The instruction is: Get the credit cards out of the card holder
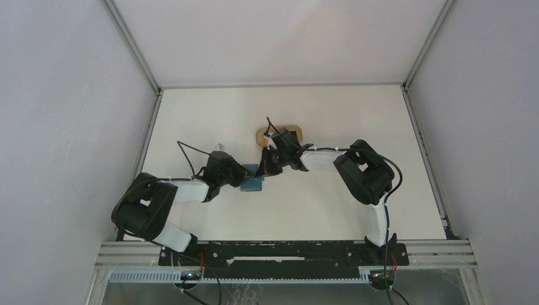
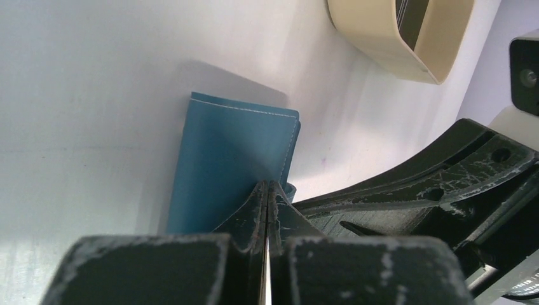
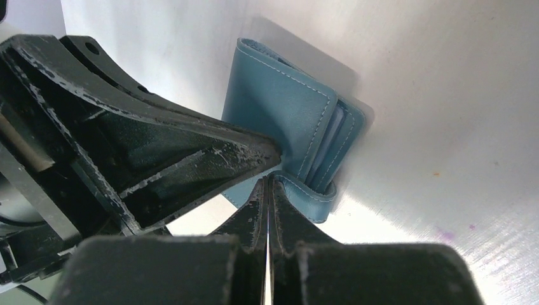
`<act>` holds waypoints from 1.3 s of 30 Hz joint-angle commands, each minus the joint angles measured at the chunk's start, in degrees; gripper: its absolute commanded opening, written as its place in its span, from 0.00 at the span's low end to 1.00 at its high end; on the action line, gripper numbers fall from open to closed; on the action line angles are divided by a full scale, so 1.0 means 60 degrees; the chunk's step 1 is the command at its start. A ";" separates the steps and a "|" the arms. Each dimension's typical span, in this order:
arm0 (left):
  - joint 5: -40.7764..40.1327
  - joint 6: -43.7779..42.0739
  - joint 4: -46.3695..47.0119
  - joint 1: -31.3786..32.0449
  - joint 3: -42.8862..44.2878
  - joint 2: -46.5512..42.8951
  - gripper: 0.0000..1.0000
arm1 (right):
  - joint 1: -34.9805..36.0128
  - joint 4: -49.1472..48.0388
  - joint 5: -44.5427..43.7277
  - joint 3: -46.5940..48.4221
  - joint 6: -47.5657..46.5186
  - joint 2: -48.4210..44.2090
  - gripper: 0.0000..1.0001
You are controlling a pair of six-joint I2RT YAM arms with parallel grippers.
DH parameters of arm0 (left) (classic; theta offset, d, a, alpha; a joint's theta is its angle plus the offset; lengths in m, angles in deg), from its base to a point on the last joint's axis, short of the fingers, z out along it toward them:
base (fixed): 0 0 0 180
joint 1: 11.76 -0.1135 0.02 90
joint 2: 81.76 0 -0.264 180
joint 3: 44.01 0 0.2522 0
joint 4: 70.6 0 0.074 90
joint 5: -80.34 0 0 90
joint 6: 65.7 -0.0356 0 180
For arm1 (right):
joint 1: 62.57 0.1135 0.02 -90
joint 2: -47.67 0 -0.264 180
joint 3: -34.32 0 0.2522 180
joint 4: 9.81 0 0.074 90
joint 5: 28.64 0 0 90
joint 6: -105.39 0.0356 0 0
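The teal-blue card holder (image 1: 253, 180) lies on the table between both grippers. In the left wrist view the holder (image 2: 222, 159) is folded, and my left gripper (image 2: 268, 185) is shut with its tips resting on the holder's near edge. In the right wrist view the holder (image 3: 279, 111) shows layered pocket edges; I cannot tell cards among them. Its closure tab (image 3: 313, 198) curls beside my right gripper (image 3: 268, 180), which is shut with its tips against the tab. A dark card (image 2: 413, 18) stands inside the tan tray (image 2: 388, 47).
The tan rounded tray (image 1: 262, 135) sits just behind the right gripper (image 1: 264, 166), partly hidden by that wrist. The left gripper (image 1: 244, 175) meets the right one over the holder, fingers almost touching. Grey walls enclose the white table on three sides.
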 commanded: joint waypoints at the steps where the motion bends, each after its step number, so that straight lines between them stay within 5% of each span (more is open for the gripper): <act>1: -0.0183 -0.0161 -0.0716 -0.0395 -0.0180 -0.0237 0.00 | 0.0078 -0.0050 -0.0107 0.0229 -0.0052 0.0187 0.00; 20: 0.0065 -0.1590 -0.3346 -0.1023 0.0881 -0.1464 0.04 | 0.0109 -0.0047 -0.0080 0.0218 -0.0091 0.0354 0.00; 39: 0.0887 -0.1789 -0.2644 -0.1020 0.0332 -0.0223 0.00 | 0.0091 0.0005 -0.0106 0.0209 -0.0120 0.0338 0.00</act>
